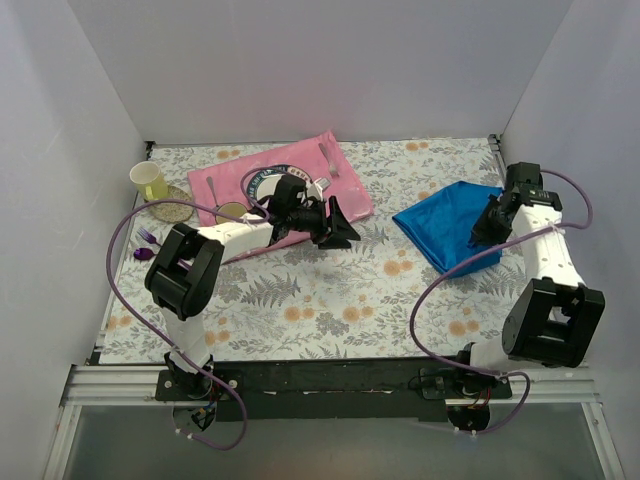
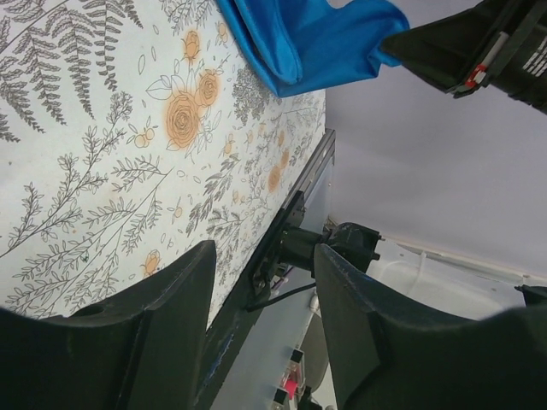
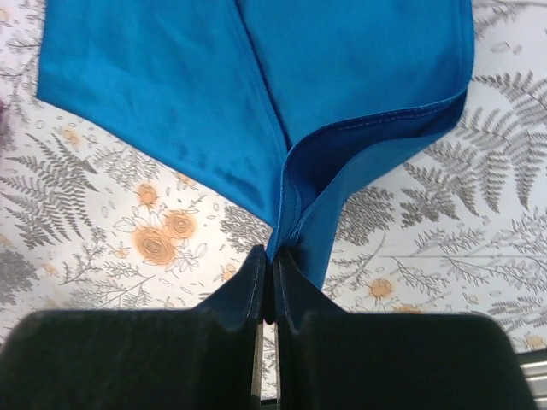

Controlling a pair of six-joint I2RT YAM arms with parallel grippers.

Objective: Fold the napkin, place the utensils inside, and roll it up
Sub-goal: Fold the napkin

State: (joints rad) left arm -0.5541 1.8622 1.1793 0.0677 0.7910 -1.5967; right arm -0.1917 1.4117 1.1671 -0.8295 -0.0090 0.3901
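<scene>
The royal-blue napkin (image 1: 448,225) lies partly folded on the right of the flowered tablecloth; it also shows in the right wrist view (image 3: 256,94) and in the left wrist view (image 2: 299,38). My right gripper (image 1: 484,232) (image 3: 273,256) is shut on a bunched edge of the napkin and lifts it slightly. My left gripper (image 1: 340,224) (image 2: 261,282) is open and empty, held above the cloth near the pink mat's right corner. The gold-bowled spoon (image 1: 229,210) lies on the pink mat.
A pink placemat (image 1: 280,185) lies at the back left with a silver-grey fork (image 1: 327,160) on it. A yellow cup (image 1: 149,181) and a round coaster (image 1: 170,210) stand at far left. Purple plastic utensils (image 1: 147,245) lie at the left edge.
</scene>
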